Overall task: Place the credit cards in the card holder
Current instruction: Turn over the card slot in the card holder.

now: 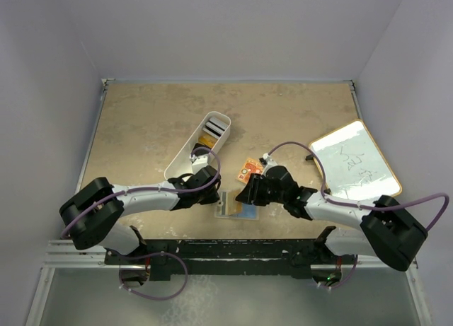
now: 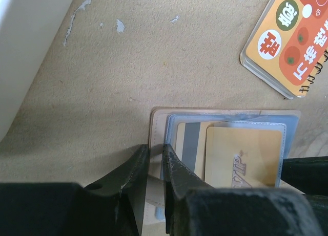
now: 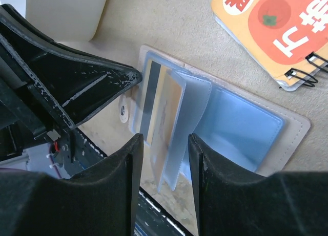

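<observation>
L hand (image 2: 156, 152) is pinching the card holder (image 1: 236, 208) at its snap-tab edge, fingers nearly pressed together, and appears to be pinning it to the bench (image 1: 141, 128). R hand (image 3: 165, 140) is hanging spread, one finger either side of a raised clear sleeve leaf (image 3: 193, 100), apparently not gripping it.

Holder is lying open and flat just in front of both wrists, w/ the white bin (image 1: 182, 162) beside it. More credit cards (image 1: 214, 130) are sitting in that bin. A gold card (image 2: 243, 154) and a grey-striped card (image 2: 190, 141) are already sitting in sleeves.

Step in hand, prob.: flattening or turning the leaf to free the next pocket. To do it well:
- L pinch should be holding low and firm, so the holder isn't sliding.
- R should be nudging the leaf gently, since it looks flimsy and a hard squeeze could buckle it or drag a card out.

Holder's long axis is running approx. left-right across the bench, tab end toward the L arm, inner sleeves facing up.
</observation>
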Robot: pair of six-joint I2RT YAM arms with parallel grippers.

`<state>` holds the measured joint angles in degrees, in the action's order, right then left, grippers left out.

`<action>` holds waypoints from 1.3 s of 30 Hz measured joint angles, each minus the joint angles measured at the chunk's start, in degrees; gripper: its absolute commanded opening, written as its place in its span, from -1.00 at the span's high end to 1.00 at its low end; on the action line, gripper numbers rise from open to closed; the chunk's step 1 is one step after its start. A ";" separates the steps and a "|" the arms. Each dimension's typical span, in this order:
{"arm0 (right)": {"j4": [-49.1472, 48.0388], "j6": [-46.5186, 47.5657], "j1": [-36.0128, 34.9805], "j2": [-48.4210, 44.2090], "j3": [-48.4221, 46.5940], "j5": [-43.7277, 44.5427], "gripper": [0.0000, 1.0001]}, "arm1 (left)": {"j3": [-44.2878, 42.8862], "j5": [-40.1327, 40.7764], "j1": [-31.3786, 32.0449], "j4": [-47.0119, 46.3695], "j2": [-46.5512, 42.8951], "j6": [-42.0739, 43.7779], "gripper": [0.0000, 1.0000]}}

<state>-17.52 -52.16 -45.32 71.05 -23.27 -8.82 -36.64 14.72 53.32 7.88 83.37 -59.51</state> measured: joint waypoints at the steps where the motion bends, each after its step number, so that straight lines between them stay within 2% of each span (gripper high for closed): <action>1: -0.79 -0.35 0.00 -0.13 0.50 -0.11 0.14 | 0.00 -0.09 0.00 0.04 0.00 -0.02 0.70; 31: -4.37 -2.08 0.00 0.04 1.75 -3.58 0.14 | -0.28 -3.21 0.00 0.74 -0.07 -0.98 0.70; 39: -3.26 -1.49 0.00 0.20 1.68 -2.60 0.44 | -0.28 -3.58 0.00 0.83 -0.09 -0.96 0.70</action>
<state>-20.78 -53.65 -45.32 71.24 -21.58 -11.42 -36.93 11.14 53.32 8.71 83.29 -60.47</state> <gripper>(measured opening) 0.331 0.151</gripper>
